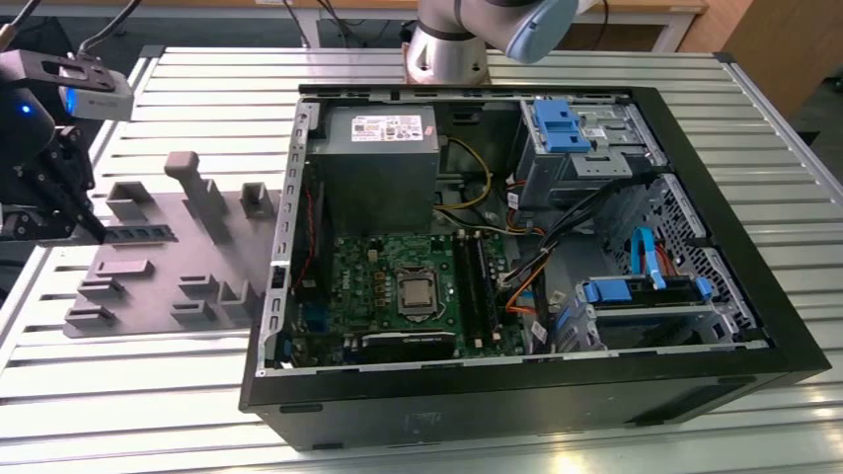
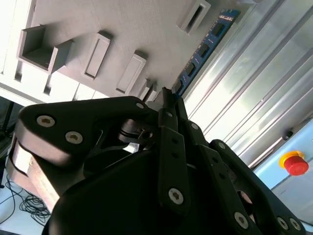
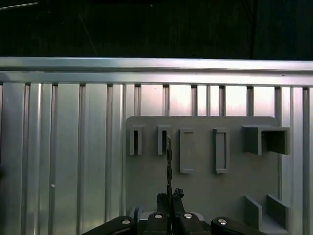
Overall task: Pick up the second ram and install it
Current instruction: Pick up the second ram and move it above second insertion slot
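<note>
Ram (image 2: 205,47) is held on edge above the tray (image 1: 158,281) at the exterior view's left, its long axis running straight out from the hand (image 3: 169,196), which is closed narrow on its near end.

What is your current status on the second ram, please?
Gripper shut on one end of the second ram. Ram at the grey tray, not yet in the motherboard. No obstruction seen.
</note>
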